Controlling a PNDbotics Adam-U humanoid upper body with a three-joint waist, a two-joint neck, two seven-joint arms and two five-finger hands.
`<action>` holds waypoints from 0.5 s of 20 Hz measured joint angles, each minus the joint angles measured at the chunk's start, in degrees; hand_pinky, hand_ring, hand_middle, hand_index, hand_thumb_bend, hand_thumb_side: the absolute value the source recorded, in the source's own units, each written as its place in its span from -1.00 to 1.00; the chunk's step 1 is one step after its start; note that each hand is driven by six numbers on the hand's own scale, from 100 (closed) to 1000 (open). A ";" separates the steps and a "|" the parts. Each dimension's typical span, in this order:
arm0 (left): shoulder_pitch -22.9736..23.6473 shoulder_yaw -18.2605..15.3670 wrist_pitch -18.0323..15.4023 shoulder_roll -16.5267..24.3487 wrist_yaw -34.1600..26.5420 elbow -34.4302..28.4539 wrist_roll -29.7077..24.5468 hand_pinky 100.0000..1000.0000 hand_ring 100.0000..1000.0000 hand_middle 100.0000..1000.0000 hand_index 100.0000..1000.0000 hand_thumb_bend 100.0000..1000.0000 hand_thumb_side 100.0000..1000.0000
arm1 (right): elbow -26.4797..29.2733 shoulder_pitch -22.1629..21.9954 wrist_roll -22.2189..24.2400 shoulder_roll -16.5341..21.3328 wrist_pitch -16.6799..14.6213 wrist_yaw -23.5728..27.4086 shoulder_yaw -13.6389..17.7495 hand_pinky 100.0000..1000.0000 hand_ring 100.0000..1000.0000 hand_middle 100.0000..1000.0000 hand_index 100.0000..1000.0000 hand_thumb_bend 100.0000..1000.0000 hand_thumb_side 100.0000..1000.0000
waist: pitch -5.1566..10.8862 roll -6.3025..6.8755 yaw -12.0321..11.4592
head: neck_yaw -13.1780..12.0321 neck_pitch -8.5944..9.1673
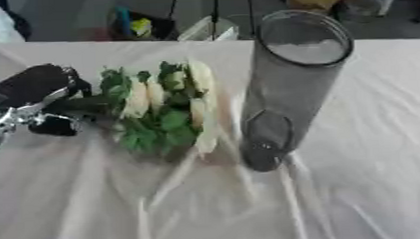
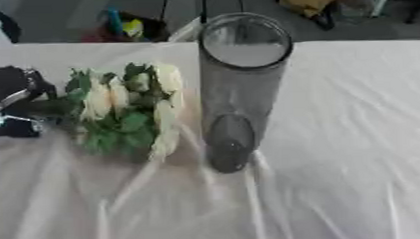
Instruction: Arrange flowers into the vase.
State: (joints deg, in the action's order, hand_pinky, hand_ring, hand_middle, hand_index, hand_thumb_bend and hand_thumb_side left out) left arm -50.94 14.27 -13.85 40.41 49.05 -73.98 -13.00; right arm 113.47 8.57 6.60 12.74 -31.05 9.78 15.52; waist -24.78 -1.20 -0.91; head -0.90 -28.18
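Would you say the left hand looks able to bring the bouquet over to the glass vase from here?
Probably yes: the left hand is curled around the bouquet stems, and the vase stands just beside the blooms with nothing between them.

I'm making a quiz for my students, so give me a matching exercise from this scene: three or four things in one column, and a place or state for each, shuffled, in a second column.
Things:
1. flowers
2. vase
3. left hand
4. tablecloth

Places or states:
A. stands upright, nothing in it
B. wrinkled, covers the table
C. at the left edge, curled round the stems
D. cream blooms and green leaves, left of the vase

Pairs: 1-D, 2-A, 3-C, 4-B
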 measured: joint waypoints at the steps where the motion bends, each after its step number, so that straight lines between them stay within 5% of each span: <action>1: -0.01 0.00 0.09 0.16 -0.08 -0.05 0.09 -1.00 -1.00 -1.00 -1.00 -1.00 -0.68 | 0.00 0.00 -0.01 0.10 0.02 0.04 0.00 0.55 0.87 -0.55 -0.14 -1.00 0.96 | 0.09 0.00 -0.01 | 0.00 -0.01; 10: -0.13 -0.02 -0.41 0.44 -0.15 -0.33 -3.38 -1.00 -1.00 -1.00 -0.85 -1.00 -0.66 | 0.00 -0.03 -0.10 0.16 0.29 0.52 0.00 0.55 0.88 -0.55 -0.14 -1.00 0.96 | 0.44 0.00 -0.24 | -0.01 -0.05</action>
State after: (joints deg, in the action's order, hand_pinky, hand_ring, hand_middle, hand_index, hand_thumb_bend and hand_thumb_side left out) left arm -51.08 14.25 -14.26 40.85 48.90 -74.31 -16.38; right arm 113.47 8.54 6.49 12.90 -30.76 10.29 15.52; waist -24.34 -1.20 -1.15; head -0.91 -28.23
